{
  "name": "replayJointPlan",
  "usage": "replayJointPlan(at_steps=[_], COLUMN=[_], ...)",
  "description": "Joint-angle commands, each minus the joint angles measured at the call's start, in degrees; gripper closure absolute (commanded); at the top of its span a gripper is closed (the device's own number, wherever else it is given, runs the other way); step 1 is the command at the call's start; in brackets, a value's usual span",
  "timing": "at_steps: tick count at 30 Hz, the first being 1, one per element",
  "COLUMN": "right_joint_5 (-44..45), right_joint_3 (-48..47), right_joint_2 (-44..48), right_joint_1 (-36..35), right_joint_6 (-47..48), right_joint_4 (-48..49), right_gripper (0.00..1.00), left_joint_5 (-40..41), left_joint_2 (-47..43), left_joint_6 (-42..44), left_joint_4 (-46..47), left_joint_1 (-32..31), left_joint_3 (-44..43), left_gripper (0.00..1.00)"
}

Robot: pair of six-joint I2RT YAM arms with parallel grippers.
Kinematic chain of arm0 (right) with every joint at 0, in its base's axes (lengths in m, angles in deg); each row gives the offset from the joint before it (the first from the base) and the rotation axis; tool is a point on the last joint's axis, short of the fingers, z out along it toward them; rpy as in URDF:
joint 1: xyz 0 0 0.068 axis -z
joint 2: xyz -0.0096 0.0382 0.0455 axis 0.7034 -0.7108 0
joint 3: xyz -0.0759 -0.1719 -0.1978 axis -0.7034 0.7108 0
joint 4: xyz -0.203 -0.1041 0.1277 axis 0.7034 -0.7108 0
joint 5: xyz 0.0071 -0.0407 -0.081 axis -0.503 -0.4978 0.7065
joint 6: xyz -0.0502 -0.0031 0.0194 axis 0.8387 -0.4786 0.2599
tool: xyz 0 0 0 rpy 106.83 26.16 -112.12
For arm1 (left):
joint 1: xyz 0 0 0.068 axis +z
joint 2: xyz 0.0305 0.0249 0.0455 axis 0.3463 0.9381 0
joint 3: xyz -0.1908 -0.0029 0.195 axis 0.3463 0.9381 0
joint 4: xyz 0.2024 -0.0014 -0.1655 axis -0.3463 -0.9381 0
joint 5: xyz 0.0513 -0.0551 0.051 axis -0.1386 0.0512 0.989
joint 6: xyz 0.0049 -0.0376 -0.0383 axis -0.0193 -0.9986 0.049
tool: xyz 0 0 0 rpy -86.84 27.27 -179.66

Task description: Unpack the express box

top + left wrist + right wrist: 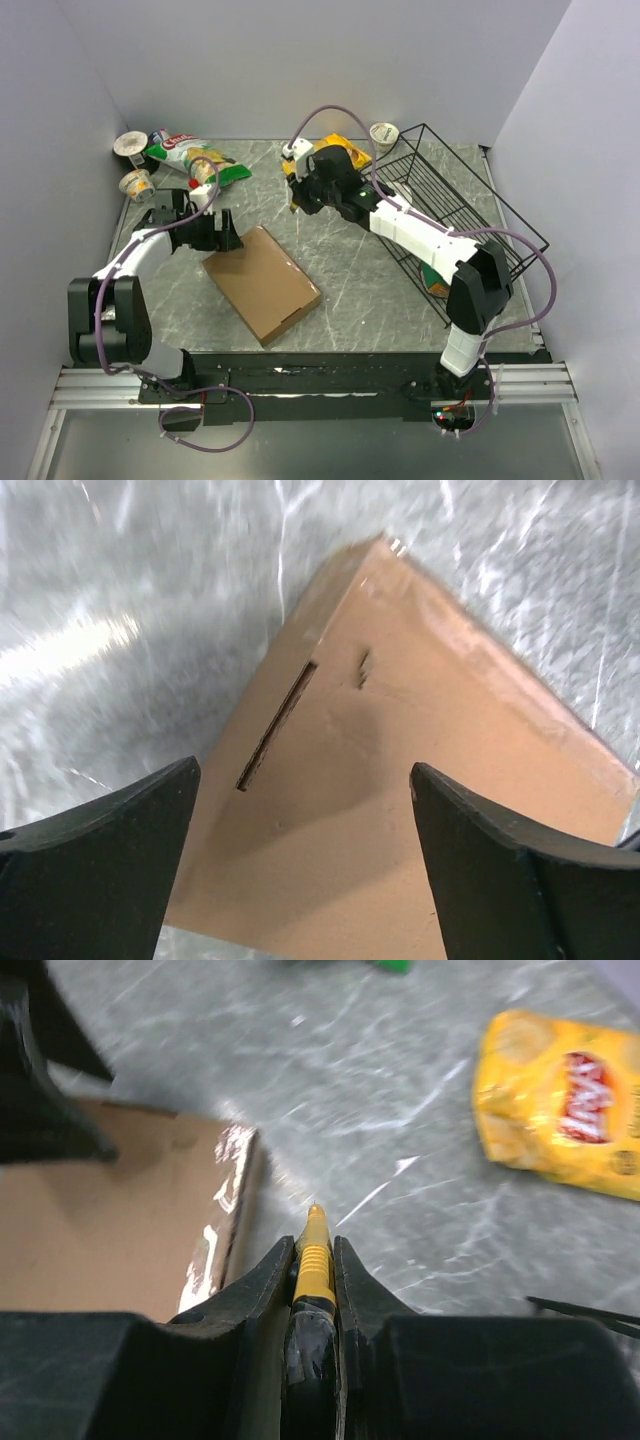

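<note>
yellow bag (pixel 565 1100): red round logo, seemingly "Lay's" (blurred, so not certain)
green bag (pixel 185 152): white lettering on a red band, too small to read
cups (pixel 130 146): printed labels, illegible

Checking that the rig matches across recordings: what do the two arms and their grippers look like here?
Both the left arm and right arm have white links joined by black joints and black bases. A thin purple cable loops along each. The left gripper and right gripper are black, with broad, curved, tapering fingers. No markings are legible.
</note>
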Motion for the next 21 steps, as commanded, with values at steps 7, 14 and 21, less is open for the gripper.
replayJointPlan(at_steps=[7,14,21], right_joint_5=[-13.94,-12.03,-8.86], right_joint_3=[4.44,-0.38,-0.9], right_joint_2=[1.98,-4.43,-8.2], right_joint_1=[-0.12,-1.17,-3.19], right_joint_6=[2.0,1.22,1.57], right_joint_4=[13.94,11.05,14.66], right_gripper=[1.0,1.0,1.0], left_joint_5=[-6.45,-9.19,-8.13], left_joint_2=[5.08,9.31,13.18], left_joint_6=[1.64,2.07,2.69], left_joint_4=[3.91,5.69,4.71], left_joint_1=[-1.56,-1.56,-1.65], left_joint_3=[-4.31,-4.48,-3.7], left_gripper=[0.09,0.14,0.19])
